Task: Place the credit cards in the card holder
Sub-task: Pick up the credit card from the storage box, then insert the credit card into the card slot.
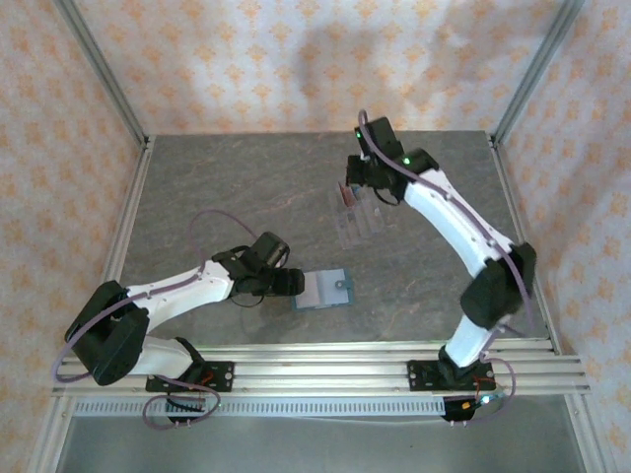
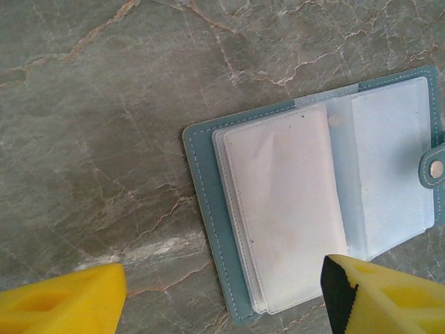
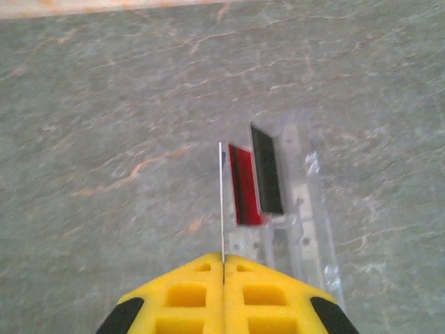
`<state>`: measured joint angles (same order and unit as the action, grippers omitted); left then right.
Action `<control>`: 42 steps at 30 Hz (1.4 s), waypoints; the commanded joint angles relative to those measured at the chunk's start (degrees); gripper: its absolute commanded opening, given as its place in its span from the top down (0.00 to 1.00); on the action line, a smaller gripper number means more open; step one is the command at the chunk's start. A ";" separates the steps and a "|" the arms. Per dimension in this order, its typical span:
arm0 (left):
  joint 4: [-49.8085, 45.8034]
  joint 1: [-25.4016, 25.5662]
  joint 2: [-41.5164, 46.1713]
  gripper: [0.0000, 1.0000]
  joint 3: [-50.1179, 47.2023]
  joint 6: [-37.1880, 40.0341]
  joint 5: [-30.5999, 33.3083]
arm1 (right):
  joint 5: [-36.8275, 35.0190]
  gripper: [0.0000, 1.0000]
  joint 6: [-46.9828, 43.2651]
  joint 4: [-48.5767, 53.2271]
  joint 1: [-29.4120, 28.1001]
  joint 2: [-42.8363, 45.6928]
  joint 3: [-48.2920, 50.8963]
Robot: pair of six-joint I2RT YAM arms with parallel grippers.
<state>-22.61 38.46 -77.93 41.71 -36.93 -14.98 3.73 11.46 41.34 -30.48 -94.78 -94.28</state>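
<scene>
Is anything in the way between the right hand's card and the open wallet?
Nothing visible. The right hand pinches a credit card at the clear rack; bare table separates it from the open card holder, beside the open left hand.

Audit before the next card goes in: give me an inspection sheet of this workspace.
Surface: grey veined table, flat.
Job's things: wallet lies open; one card held edge-on; red card and dark card stand in the rack.
Clutter: nothing seen.
Grippers: left gripper open at the wallet; right gripper shut on the card.
Cables: purple loops along both arms.
Surroundings: patterned walls, metal frame.
</scene>
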 commanded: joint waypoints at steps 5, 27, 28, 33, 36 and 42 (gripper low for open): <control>-1.82 -0.67 -3.86 0.25 3.21 3.67 0.66 | 9.12 1.00 8.63 -20.45 -4.67 18.29 30.84; -4.66 2.92 -12.67 0.30 6.12 0.31 10.67 | 20.63 1.00 22.10 -61.96 -11.09 20.93 64.10; -4.61 2.90 -12.68 0.31 5.76 0.15 10.75 | 20.85 1.00 22.26 -62.37 -11.03 20.36 64.30; -3.19 2.93 -11.90 0.35 3.58 -0.85 10.41 | 21.68 1.00 23.78 -66.79 -11.44 16.82 65.83; -2.64 2.93 -11.63 0.35 3.03 -0.93 9.98 | 21.86 1.00 25.02 -70.25 -11.92 14.50 66.63; -1.91 3.09 -11.72 0.36 2.19 -1.02 9.45 | 19.54 1.00 27.13 -77.41 -13.64 9.27 68.58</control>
<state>-22.87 41.28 -89.45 45.95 -37.47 -7.18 24.84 36.88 -28.97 -43.48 -84.05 -27.20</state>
